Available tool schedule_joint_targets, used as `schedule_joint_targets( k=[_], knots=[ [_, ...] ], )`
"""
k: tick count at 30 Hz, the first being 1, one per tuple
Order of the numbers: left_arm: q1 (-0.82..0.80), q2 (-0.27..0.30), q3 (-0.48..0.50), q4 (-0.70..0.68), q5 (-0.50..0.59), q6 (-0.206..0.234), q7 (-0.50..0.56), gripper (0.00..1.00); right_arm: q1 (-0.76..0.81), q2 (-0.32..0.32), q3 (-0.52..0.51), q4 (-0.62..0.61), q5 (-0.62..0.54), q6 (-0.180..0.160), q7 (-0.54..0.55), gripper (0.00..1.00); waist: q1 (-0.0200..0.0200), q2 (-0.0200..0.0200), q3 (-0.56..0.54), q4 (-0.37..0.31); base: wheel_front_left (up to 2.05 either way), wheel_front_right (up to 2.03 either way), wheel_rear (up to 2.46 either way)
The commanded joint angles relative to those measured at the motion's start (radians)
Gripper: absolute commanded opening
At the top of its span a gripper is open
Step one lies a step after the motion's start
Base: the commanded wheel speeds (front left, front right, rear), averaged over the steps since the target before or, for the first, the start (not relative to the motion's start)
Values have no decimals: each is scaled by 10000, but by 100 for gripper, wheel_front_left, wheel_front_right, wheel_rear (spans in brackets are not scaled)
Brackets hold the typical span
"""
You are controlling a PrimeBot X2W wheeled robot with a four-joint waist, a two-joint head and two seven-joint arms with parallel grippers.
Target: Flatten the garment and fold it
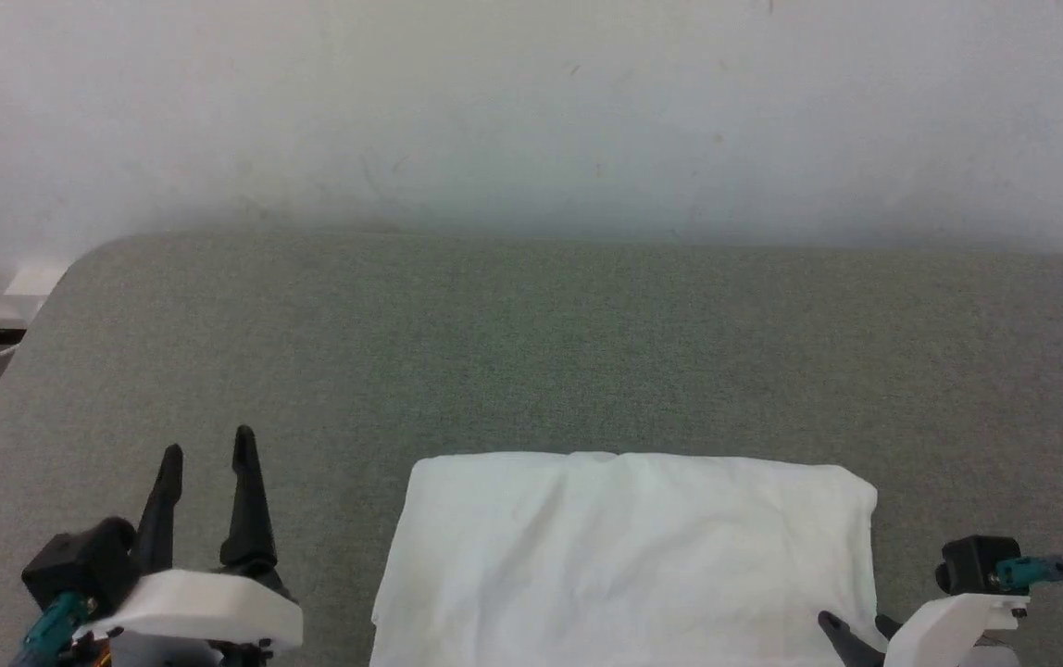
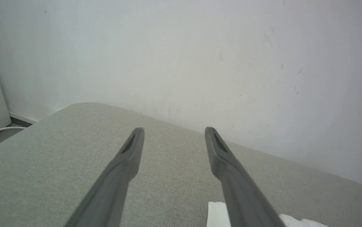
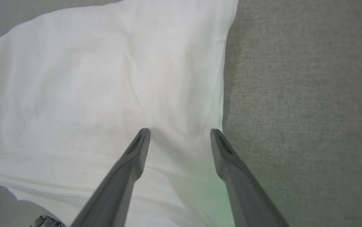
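The right gripper (image 3: 180,132), fingers apart, hangs over the right edge of the garment (image 1: 624,556), which lies folded at the near edge of the table (image 1: 531,352). Well left of the garment stands the left gripper (image 1: 207,446), fingers apart. Beyond the garment's far edge, open table reaches the wall (image 1: 531,111).

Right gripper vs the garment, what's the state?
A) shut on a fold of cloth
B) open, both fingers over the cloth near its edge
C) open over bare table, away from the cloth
B: in the right wrist view the right gripper has its two fingers spread apart over the white garment, close to its edge, with no fabric pinched between them.
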Motion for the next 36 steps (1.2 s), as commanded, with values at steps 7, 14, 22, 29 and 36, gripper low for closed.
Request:
schedule_joint_targets(
  k=[7,14,22,29,36],
  knots=[
    [914,-1018,1145,139,1607,-1148,-46,100,-80,500,-524,701,-1065,-9,-10,100,0,0,227,127,0,0,0],
    [847,-1636,1708,619,2469,-1898,-46,100,-276,640,-292,1453,-969,-9,115,100,0,0,651,206,0,0,0],
    [649,-2139,1989,1290,2968,-2567,-47,100,-187,590,627,1679,-645,-9,-160,0,0,0,674,209,0,0,0],
    [749,-2357,1984,1980,3048,-2993,-47,100,-624,386,-376,1387,-510,-9,-1438,0,0,0,442,2,0,0,0],
    [636,-2555,2014,2199,3187,-3155,-47,100,-899,-251,-1796,1730,-626,-9,-1628,0,0,0,340,-56,0,0,0]
  ],
)
